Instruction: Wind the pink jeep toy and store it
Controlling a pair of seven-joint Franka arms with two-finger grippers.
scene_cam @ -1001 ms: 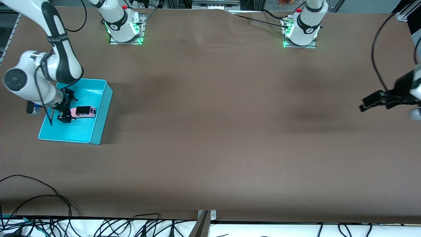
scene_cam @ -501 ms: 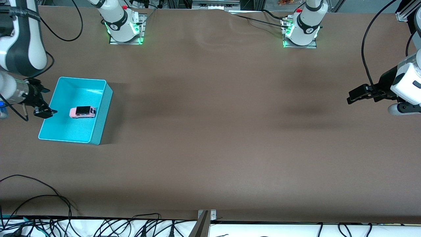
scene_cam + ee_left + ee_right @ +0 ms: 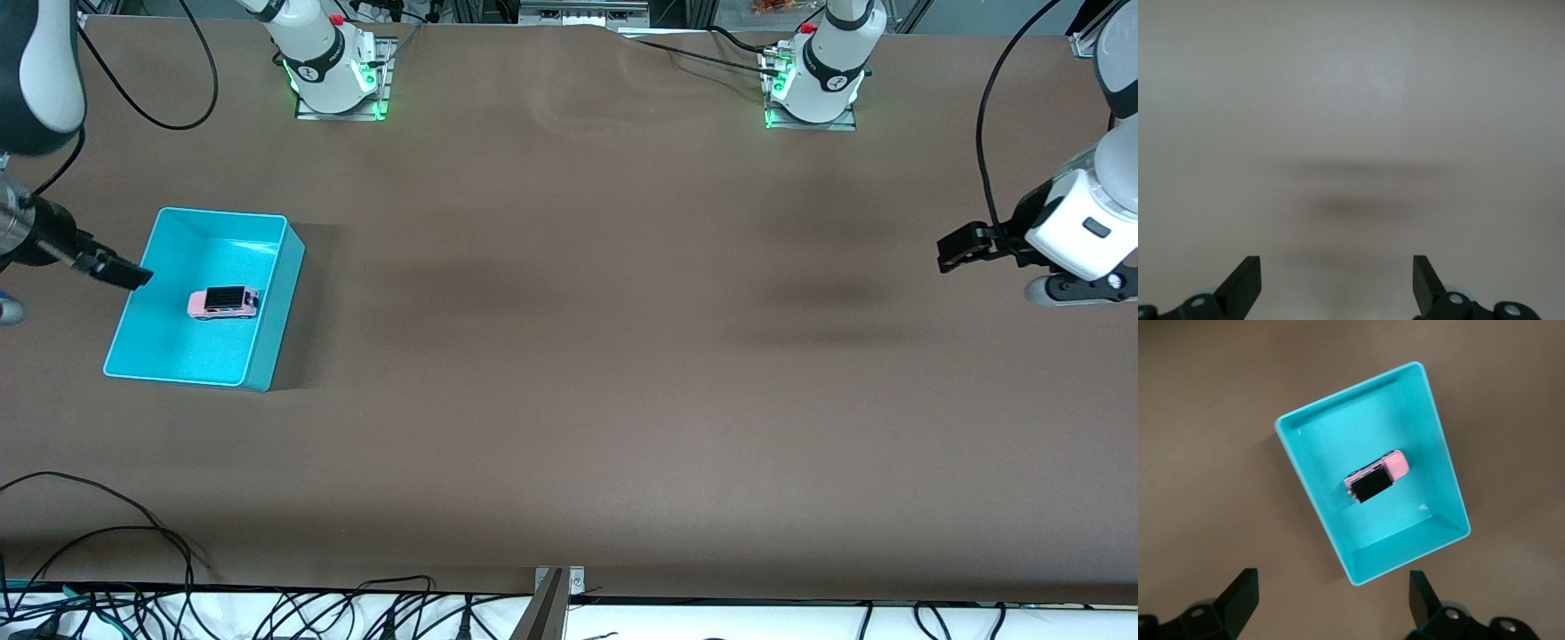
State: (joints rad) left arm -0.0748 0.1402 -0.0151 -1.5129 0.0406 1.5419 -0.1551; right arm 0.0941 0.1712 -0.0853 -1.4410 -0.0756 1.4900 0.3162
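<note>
The brown counter [image 3: 569,356] fills nearly the whole front view, with the two arm bases standing along its top edge and a tangle of dark cables [image 3: 107,604] lying past the edge nearest the front camera.

A cyan bin [image 3: 271,293] sits on the counter toward the right arm's end, upright and open at the top. In the right wrist view the cyan bin [image 3: 1298,460] shows all four walls and its floor.

The right pincer [image 3: 111,271] hangs in the air over the counter just beside the bin's outer wall, at the edge of the front view. In the right wrist view the right pincer [image 3: 1331,600] has its two fingers spread wide with nothing between them, and it looks down on the bin from above.

The left pincer [image 3: 965,249] hangs over bare counter toward the left arm's end, well apart from the bin. In the left wrist view the left pincer [image 3: 1337,283] is likewise spread wide and holds nothing; only plain counter and a soft shadow lie under it.

The pink jeep toy [image 3: 222,303] rests on the floor of the bin on its wheels, its black roof up, touched by neither pincer. In the right wrist view the pink jeep toy [image 3: 1376,477] lies near the middle of the bin's floor.
</note>
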